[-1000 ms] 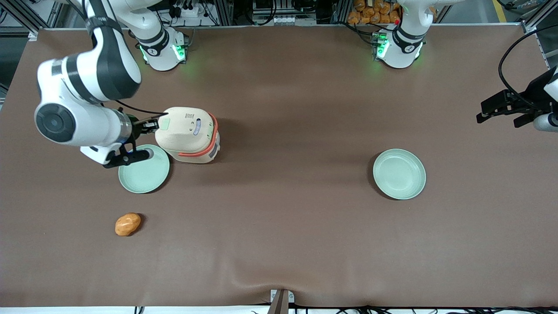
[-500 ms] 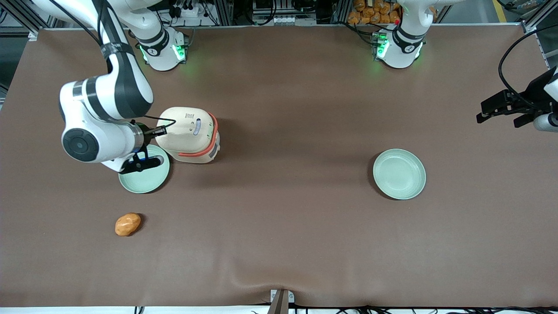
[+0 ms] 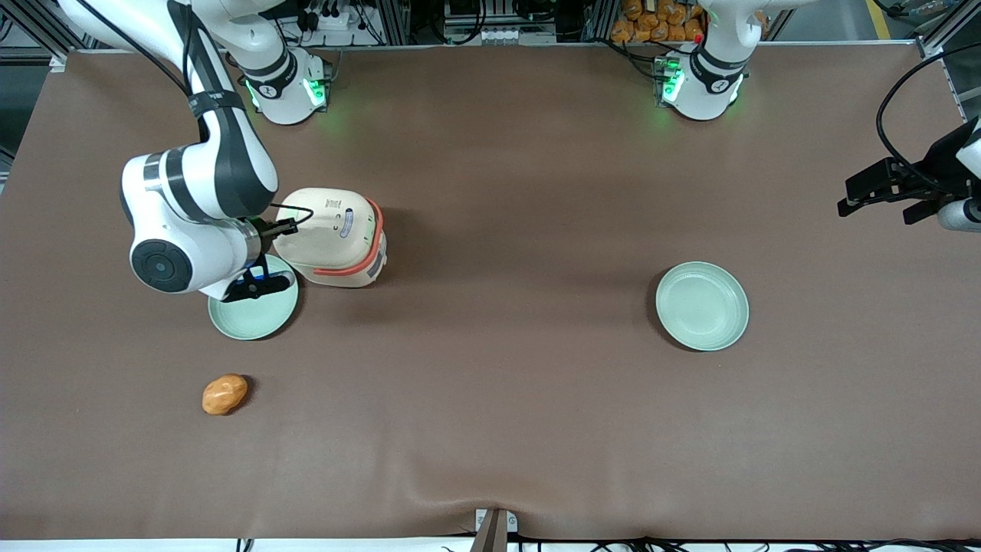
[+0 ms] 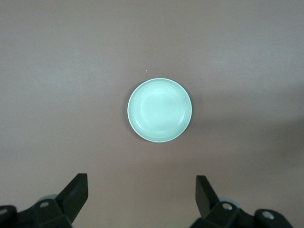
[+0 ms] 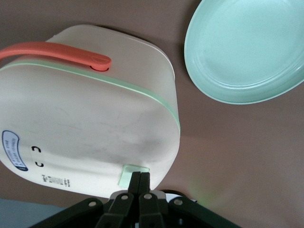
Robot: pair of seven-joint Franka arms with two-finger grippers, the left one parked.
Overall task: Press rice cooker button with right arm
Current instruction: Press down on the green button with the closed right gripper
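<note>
The cream rice cooker (image 3: 337,234) with its coral-orange handle band stands lid-shut on the table toward the working arm's end. Its pale green button (image 5: 131,174) sits on the lid edge that faces the arm. The right arm (image 3: 191,222) hangs over that edge. My gripper (image 5: 140,176) is shut, its fingers pressed together, and the tips rest on the pale green button. In the front view the gripper (image 3: 287,225) shows as a black tip at the cooker's lid edge, mostly covered by the wrist.
A pale green plate (image 3: 257,310) lies beside the cooker, partly under the wrist, and shows as plate (image 5: 247,52) in the right wrist view. A second plate (image 3: 702,306) lies toward the parked arm's end. An orange-brown lump (image 3: 224,394) lies nearer the front camera.
The right arm has swung in toward the cooker, and the shut gripper tip has closed in on the lid edge. The cooker and plates have not moved.
</note>
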